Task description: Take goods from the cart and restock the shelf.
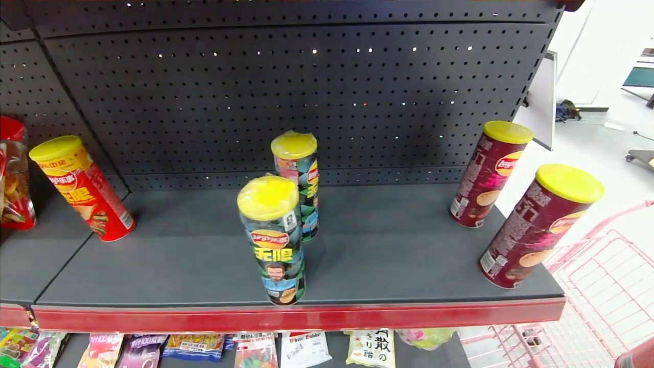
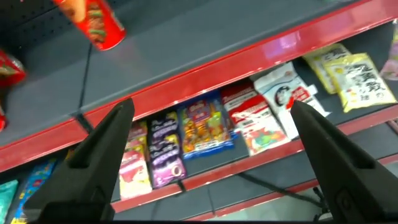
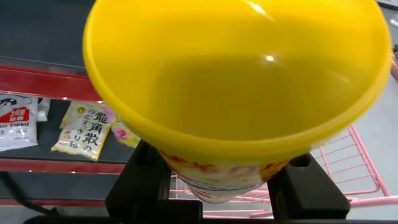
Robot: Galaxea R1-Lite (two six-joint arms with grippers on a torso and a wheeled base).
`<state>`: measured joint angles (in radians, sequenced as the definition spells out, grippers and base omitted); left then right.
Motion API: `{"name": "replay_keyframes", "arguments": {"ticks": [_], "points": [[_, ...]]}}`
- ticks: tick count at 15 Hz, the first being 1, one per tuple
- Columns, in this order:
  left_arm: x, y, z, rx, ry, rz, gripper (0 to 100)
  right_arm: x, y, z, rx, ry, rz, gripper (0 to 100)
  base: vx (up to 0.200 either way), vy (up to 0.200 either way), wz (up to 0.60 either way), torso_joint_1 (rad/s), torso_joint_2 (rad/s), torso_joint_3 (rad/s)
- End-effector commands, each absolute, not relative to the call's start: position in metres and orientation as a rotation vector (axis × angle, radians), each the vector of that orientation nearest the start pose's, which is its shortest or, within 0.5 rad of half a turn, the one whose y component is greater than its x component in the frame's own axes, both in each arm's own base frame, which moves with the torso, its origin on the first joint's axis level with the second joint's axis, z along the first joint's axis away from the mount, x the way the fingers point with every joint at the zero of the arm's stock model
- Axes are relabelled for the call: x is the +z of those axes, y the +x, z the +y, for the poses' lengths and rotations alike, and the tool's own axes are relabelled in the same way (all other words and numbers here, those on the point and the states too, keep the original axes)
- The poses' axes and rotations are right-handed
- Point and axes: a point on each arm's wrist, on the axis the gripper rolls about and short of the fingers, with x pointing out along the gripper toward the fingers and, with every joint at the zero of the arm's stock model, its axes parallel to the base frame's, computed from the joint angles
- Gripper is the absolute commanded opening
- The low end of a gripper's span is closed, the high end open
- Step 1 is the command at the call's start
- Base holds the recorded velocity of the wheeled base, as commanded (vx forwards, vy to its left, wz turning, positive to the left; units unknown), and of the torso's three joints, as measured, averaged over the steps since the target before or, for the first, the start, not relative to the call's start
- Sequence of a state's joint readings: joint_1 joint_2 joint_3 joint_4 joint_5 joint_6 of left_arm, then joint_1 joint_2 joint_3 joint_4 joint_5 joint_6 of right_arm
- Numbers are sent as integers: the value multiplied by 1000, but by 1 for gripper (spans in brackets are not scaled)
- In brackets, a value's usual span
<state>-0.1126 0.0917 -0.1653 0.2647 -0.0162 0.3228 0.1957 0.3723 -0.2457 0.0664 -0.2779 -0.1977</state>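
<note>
- The right gripper (image 3: 224, 186) is clamped on the body of the held can (image 3: 236, 74), below its yellow lid. The can is upright and off the shelf, with the pink cart (image 1: 603, 286) under it at the lower right of the head view.
- The left gripper (image 2: 211, 107) is spread wide and holds nothing. It hangs in front of the red lip (image 1: 306, 317), above the snack bags (image 1: 306, 350) on the level below.
- To do this step well, I would lift the can's base clear of the red lip before going in, keep it upright, and let go only once it rests flat on the shelf (image 1: 388, 245).
- The widest bare stretch is right of centre in the head view, between the green cans and the maroon ones.
- The front maroon can (image 1: 536, 230) at right stands close to the edge and looks the easiest to knock on the way in.
- The front green can (image 1: 271, 240) sits at the lip in the centre, with the rear green can (image 1: 296, 179) just behind it.
- Farther back are the rear maroon can (image 1: 485, 174) at right and the red can (image 1: 82, 189) at far left.
- The pegboard (image 1: 306, 92) closes the back.
</note>
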Motion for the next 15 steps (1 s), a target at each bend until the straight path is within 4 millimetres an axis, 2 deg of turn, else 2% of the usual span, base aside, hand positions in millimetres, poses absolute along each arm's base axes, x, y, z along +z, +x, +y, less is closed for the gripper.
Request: {"name": "replay_keyframes", "arguments": {"ticks": [1, 15], "points": [[96, -29, 3, -158, 331, 169, 100, 142, 5, -5, -62, -244, 201, 0, 0, 200, 0, 7, 2, 7], [96, -29, 3, -158, 333, 166, 100, 141, 5, -5, -62, -244, 201, 0, 0, 200, 0, 2, 2, 2]]}}
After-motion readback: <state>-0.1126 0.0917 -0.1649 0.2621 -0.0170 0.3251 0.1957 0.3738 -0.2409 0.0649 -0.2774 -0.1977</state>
